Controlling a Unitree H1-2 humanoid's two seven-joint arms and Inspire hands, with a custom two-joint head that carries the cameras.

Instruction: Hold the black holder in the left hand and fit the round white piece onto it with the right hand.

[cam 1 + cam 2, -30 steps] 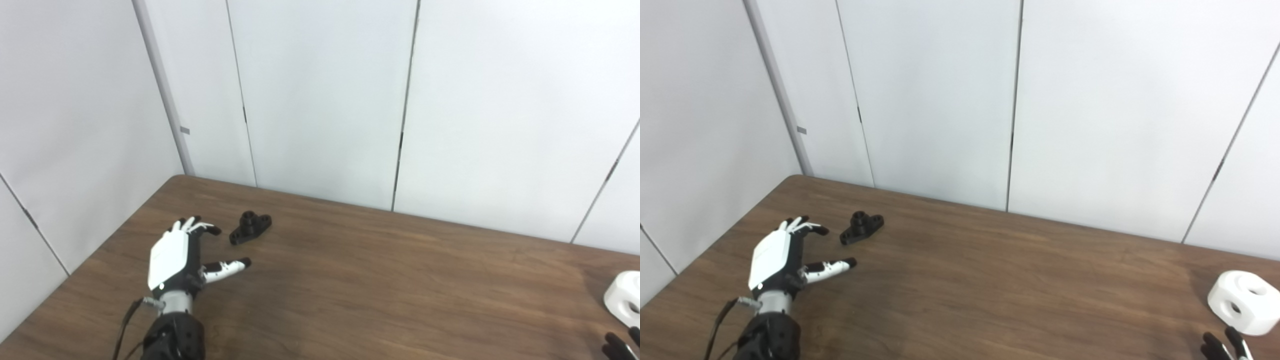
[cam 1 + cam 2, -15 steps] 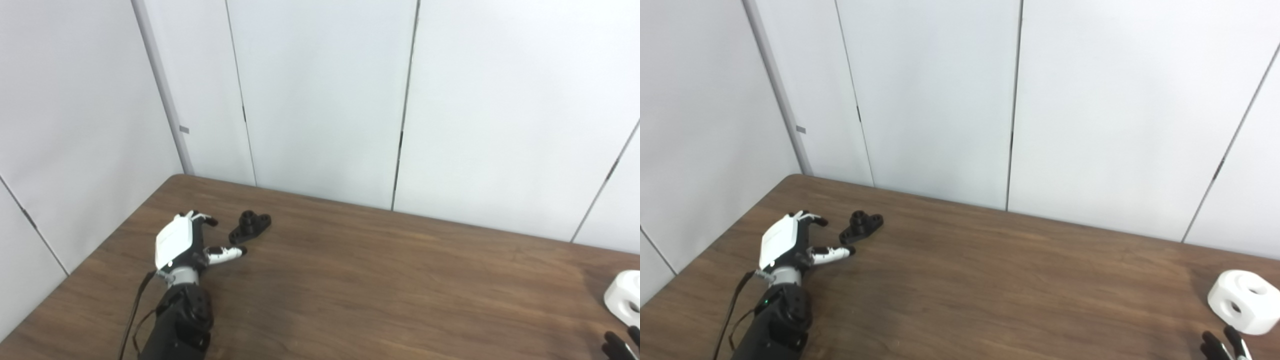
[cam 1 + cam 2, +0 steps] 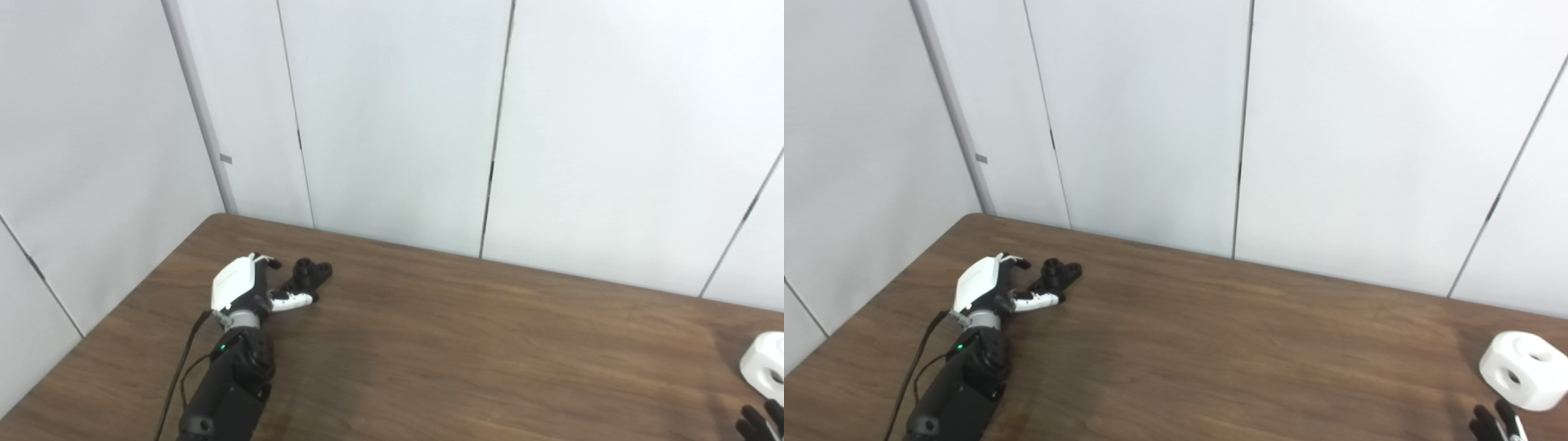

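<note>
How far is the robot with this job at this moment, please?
Nothing is finished. The left hand is open at the black holder, which lies on the table; its thumb reaches the near end, no grip shows. The round white piece sits untouched at far right, beside the right hand. Grasping, lifting and fitting remain.

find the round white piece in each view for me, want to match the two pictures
Left eye view: the round white piece is cut off by the right edge, low in the picture, on the table.
Right eye view: it shows whole at lower right, in from the edge.
Shared landmark: the dark fingers of the right hand at the bottom right corner, just below the piece.
</note>
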